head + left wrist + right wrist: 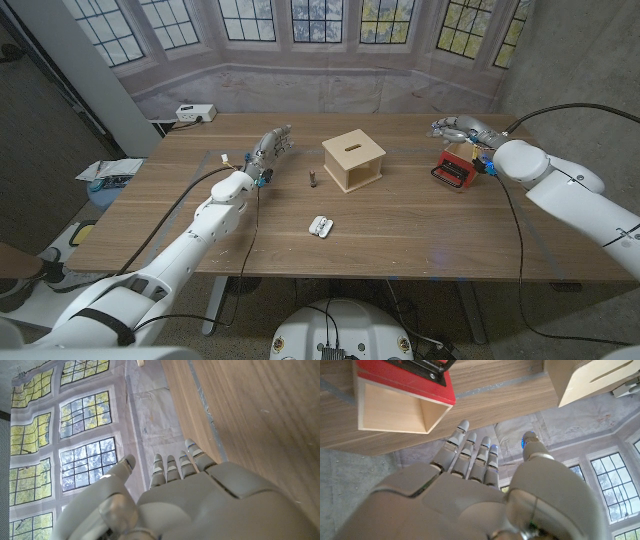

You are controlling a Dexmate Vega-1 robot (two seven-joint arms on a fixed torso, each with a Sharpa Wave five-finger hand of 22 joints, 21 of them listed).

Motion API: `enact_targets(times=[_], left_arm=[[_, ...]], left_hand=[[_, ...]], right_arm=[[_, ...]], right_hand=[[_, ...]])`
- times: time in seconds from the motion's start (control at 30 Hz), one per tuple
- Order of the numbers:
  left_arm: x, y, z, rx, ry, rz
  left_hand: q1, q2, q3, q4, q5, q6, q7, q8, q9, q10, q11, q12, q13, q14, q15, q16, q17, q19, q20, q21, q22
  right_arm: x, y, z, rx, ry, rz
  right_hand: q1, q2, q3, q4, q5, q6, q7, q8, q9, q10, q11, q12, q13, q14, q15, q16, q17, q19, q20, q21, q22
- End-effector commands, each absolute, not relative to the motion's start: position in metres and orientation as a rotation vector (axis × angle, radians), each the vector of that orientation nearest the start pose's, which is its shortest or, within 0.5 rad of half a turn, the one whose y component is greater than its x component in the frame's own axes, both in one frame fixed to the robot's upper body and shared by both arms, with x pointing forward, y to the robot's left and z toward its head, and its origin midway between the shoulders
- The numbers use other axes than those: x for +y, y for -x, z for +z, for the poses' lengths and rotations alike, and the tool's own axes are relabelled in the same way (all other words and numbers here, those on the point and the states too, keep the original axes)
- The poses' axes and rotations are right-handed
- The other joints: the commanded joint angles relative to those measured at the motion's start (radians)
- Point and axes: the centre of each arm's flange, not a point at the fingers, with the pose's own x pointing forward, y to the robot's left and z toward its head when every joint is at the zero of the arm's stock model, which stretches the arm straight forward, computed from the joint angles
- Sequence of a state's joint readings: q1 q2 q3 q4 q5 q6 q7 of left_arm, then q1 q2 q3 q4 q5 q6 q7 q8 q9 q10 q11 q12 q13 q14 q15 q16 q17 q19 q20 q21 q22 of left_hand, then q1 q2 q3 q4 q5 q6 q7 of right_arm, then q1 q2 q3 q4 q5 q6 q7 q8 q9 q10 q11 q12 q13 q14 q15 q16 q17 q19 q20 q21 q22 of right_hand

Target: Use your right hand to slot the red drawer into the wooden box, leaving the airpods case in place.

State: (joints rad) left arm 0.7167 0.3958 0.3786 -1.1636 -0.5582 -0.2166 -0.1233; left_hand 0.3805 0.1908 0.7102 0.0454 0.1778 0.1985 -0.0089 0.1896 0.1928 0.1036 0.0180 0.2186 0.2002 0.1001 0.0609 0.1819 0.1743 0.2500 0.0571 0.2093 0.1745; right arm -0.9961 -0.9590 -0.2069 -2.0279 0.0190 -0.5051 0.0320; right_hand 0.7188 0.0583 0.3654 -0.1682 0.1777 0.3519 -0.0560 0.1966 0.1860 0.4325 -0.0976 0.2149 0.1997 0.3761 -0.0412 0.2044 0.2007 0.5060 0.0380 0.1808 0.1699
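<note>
Right hand (462,130) hovers open just beyond the red drawer (456,167), right of the wooden box (353,162); left hand (270,148) open.

The worktop (420,225) is brown wood with a straight grain and a smooth, matt finish. The box (353,160) is pale, unpainted wood, also matt, with clean flat faces. The drawer (457,168) has a red painted front with a slight sheen and a black handle; in the right wrist view its body (390,410) is bare light wood, smooth inside. The case (321,226) looks like glossy white plastic. The left robot hand (270,148) and right robot hand (462,129) have grey, smooth, matt plastic-looking shells, and the arms behind them are glossy white. Black cables along the arms look rubbery.
</note>
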Motion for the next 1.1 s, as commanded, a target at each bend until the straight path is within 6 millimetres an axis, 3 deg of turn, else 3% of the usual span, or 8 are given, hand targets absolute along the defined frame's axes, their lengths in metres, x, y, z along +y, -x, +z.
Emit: enact_targets(times=[0.03, 0.17, 0.33, 0.37, 0.57, 1.1], left_arm=[[0.251, -0.685, -0.018, -0.532, 0.008, -0.272], [0.249, -0.686, -0.018, -0.535, 0.011, -0.273], [0.248, -0.686, -0.019, -0.535, 0.013, -0.273], [0.247, -0.686, -0.019, -0.534, 0.014, -0.274], [0.246, -0.685, -0.022, -0.53, 0.016, -0.273], [0.246, -0.679, -0.028, -0.523, 0.019, -0.268]], left_hand=[[0.015, 0.003, 0.002, -0.005, 0.004, 0.008, 0.003, 0.004, 0.002, 0.003, 0.002, 0.0, 0.002, 0.007, 0.004, 0.007, 0.002, 0.006, 0.008, 0.0, 0.005], [0.016, 0.004, 0.001, -0.006, 0.004, 0.008, 0.003, 0.004, 0.002, 0.003, 0.002, 0.0, 0.002, 0.007, 0.004, 0.007, 0.002, 0.007, 0.009, 0.0, 0.005], [0.017, 0.004, 0.0, -0.006, 0.004, 0.009, 0.004, 0.004, 0.002, 0.003, 0.002, 0.0, 0.002, 0.007, 0.004, 0.007, 0.003, 0.007, 0.009, 0.0, 0.005], [0.018, 0.004, 0.0, -0.006, 0.005, 0.009, 0.004, 0.004, 0.002, 0.004, 0.002, 0.0, 0.002, 0.007, 0.004, 0.007, 0.003, 0.007, 0.009, 0.0, 0.005], [0.019, 0.005, 0.0, -0.007, 0.005, 0.011, 0.003, 0.005, 0.002, 0.005, 0.003, 0.0, 0.002, 0.008, 0.004, 0.008, 0.003, 0.009, 0.009, 0.001, 0.005], [0.024, 0.006, 0.0, -0.009, 0.005, 0.015, 0.004, 0.006, 0.002, 0.005, 0.003, 0.0, 0.002, 0.009, 0.004, 0.007, 0.003, 0.01, 0.009, 0.0, 0.005]], right_arm=[[-0.341, -0.542, 0.066, -0.276, 1.038, -0.118], [-0.344, -0.542, 0.065, -0.237, 1.048, -0.109], [-0.347, -0.542, 0.066, -0.187, 1.069, -0.107], [-0.347, -0.542, 0.066, -0.179, 1.07, -0.106], [-0.352, -0.541, 0.066, -0.137, 1.092, -0.113], [-0.354, -0.541, 0.071, -0.053, 1.198, -0.142]], right_hand=[[0.003, -0.013, -0.008, 0.004, 0.005, 0.003, -0.014, 0.005, 0.003, 0.007, -0.018, -0.004, 0.002, 0.003, -0.079, 0.003, -0.001, -0.034, 0.009, -0.01, 0.005], [0.002, -0.016, -0.012, 0.006, 0.006, 0.006, -0.019, 0.005, 0.003, 0.006, -0.022, -0.007, 0.001, -0.003, -0.077, 0.001, -0.003, -0.056, 0.016, -0.011, 0.005], [0.002, -0.016, -0.023, 0.013, 0.011, -0.026, -0.026, -0.006, 0.003, -0.023, -0.026, -0.022, 0.001, -0.044, -0.076, -0.01, -0.008, -0.152, 0.038, -0.016, 0.003], [0.002, -0.016, -0.025, 0.014, 0.011, -0.027, -0.025, -0.006, 0.003, -0.025, -0.026, -0.022, 0.001, -0.051, -0.077, -0.011, -0.009, -0.167, 0.031, -0.015, 0.003], [0.002, -0.019, -0.031, 0.015, 0.013, -0.036, -0.024, -0.007, 0.003, -0.034, -0.029, -0.024, 0.001, -0.071, -0.08, -0.016, -0.012, -0.214, 0.039, -0.016, 0.002], [0.003, -0.02, -0.037, 0.016, 0.016, -0.04, -0.02, -0.005, 0.003, -0.038, -0.03, -0.024, 0.0, -0.09, -0.069, -0.018, -0.015, -0.244, 0.038, -0.011, 0.001]])
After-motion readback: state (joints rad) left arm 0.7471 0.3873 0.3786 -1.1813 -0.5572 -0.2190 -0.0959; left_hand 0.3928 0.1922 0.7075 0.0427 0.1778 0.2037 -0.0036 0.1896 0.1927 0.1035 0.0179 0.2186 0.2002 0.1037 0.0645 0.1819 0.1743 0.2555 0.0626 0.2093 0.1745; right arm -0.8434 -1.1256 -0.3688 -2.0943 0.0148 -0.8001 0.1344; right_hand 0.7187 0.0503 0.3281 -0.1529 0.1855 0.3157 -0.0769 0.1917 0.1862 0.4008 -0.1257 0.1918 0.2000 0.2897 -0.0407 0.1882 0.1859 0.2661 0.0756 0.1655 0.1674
